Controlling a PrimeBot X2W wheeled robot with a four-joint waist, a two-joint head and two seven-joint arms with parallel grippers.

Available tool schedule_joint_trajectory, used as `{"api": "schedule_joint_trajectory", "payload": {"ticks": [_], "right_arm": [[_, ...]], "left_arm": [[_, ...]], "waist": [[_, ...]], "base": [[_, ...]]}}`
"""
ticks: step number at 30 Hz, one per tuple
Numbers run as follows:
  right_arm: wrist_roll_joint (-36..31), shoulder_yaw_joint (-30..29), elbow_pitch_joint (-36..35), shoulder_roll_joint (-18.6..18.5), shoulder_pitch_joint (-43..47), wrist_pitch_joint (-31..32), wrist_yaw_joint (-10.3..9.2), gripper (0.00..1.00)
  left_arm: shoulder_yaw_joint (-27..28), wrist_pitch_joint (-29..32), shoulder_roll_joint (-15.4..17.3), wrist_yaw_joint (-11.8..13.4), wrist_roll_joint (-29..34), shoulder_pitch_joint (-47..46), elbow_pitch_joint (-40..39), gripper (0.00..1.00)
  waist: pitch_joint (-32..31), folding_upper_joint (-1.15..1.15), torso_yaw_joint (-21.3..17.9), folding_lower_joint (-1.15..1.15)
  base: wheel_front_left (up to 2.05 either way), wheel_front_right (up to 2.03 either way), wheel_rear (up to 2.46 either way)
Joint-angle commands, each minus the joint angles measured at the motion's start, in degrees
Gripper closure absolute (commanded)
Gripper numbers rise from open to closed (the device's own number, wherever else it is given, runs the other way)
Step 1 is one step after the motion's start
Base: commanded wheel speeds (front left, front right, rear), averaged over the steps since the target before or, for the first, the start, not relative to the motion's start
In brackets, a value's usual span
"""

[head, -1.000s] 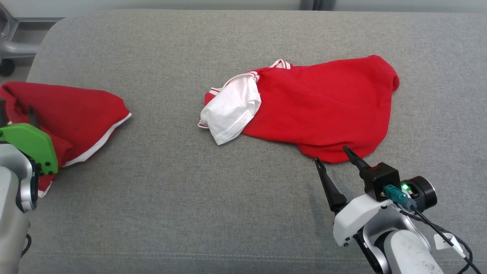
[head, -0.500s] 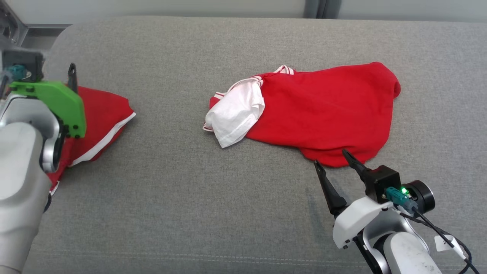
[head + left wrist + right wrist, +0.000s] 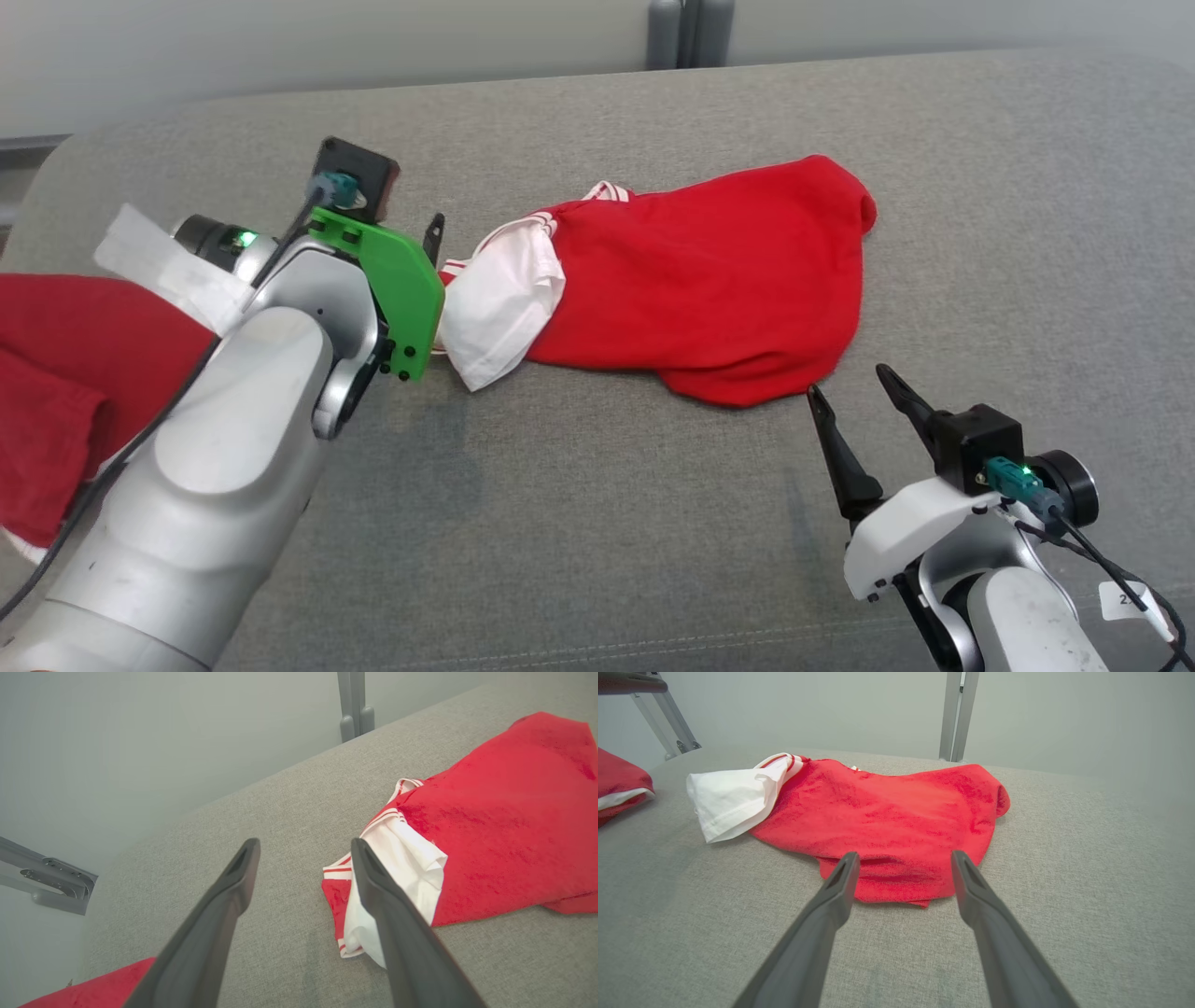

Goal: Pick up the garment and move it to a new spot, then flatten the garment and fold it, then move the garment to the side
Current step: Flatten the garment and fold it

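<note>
Lying crumpled on the grey cushion (image 3: 579,523), the red garment (image 3: 709,280) is ungripped. The left gripper (image 3: 303,847) hovers just beside its white end, fingers spread and empty; the right gripper (image 3: 848,383) likewise, near its front hem.

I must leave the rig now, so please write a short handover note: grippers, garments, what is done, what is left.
Left gripper: open, empty, over the grey fabric cushion, beside the white part of the crumpled red garment.
Right gripper: open, empty, at that garment's near edge.
Second red garment with white hem: far left, partly behind the left arm.
Done: nothing visible on the middle garment.
Left: pick up, move, flatten, fold, set aside.
</note>
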Motion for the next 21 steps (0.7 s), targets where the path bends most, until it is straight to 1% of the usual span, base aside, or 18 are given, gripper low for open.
{"api": "schedule_joint_trajectory", "payload": {"ticks": [1, 5, 12, 18, 21], "right_arm": [[0.23, -0.43, 0.18, -0.14, 0.46, -0.47, 0.01, 0.0], [0.94, -0.85, 0.74, -0.14, 0.57, -1.03, 0.01, 0.0], [2.35, 0.59, 1.93, -0.14, -0.61, -2.29, 0.01, 0.0], [2.74, 1.11, 2.66, -0.14, -0.69, -2.91, 0.01, 0.0], [2.89, 1.3, 2.86, -0.12, -0.6, -3.21, 0.01, 0.0]], "left_arm": [[-0.94, 0.68, -0.31, -0.63, 0.63, 1.15, 0.54, 0.0], [-3.05, 1.41, -1.6, -1.2, 1.46, 1.41, 1.52, 0.0], [-4.21, 2.33, -3.34, -0.05, 1.08, 2.34, 5.24, 0.0], [-4.26, 1.83, -3.8, 0.92, 0.66, 3.09, 8.07, 0.0], [-3.92, 1.55, -3.42, 2.29, 0.93, 2.92, 9.85, 0.0]], "waist": [[0.64, 0.0, -3.69, 0.0], [1.6, 0.0, -6.18, 0.0], [2.71, 0.0, -9.65, 0.0], [2.91, 0.0, -11.21, 0.0], [3.04, 0.0, -11.68, 0.0]], "base": [[0.0, 0.0, 0.0], [0.0, 0.0, 0.0], [0.0, 0.0, 0.0], [0.0, 0.0, 0.0], [0.0, 0.0, 0.0]]}}
